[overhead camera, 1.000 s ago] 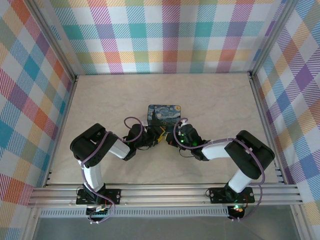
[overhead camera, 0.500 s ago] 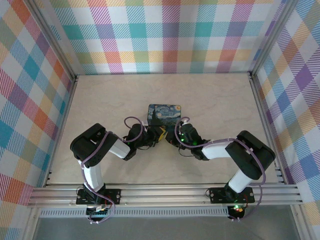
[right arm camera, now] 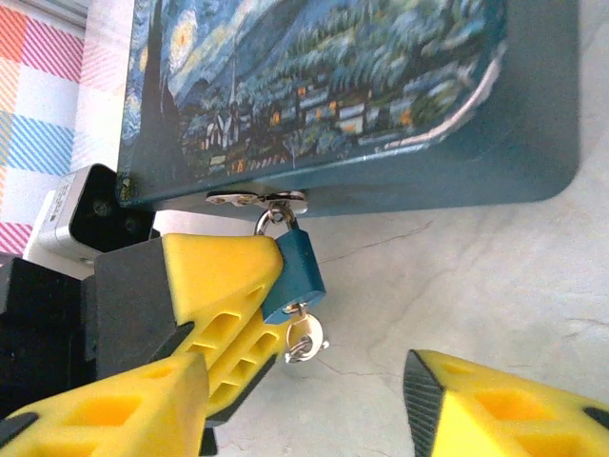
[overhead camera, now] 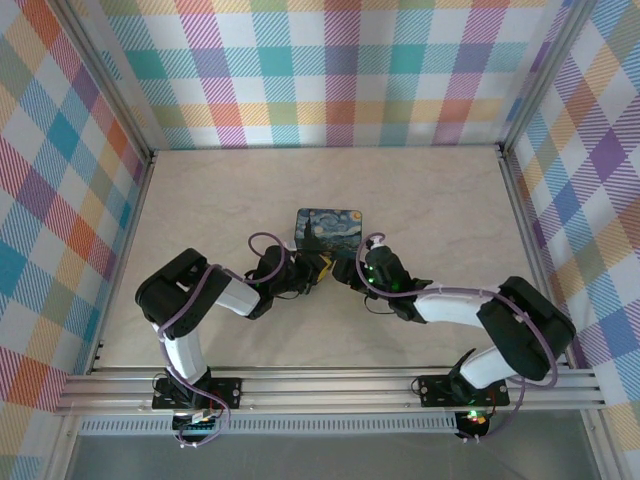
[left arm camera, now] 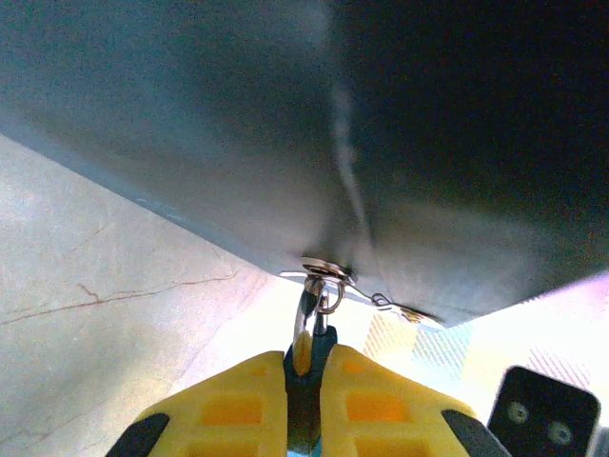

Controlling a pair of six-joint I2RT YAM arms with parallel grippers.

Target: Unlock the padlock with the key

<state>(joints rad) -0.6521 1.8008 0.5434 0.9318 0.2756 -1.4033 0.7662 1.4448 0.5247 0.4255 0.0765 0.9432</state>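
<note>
Pinching padlock (right arm camera: pixel 297 267) — left hand (left arm camera: pixel 304 373); right hand (right arm camera: pixel 304 409) spread, near key (right arm camera: pixel 304 336).

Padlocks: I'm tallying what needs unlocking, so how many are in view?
1. The padlock hangs from the hasp on the tin, pinched by the left gripper; others could hide behind the tin.

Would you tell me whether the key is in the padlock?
In: the key juts from the bottom of the blue padlock, in the right wrist view.
</note>
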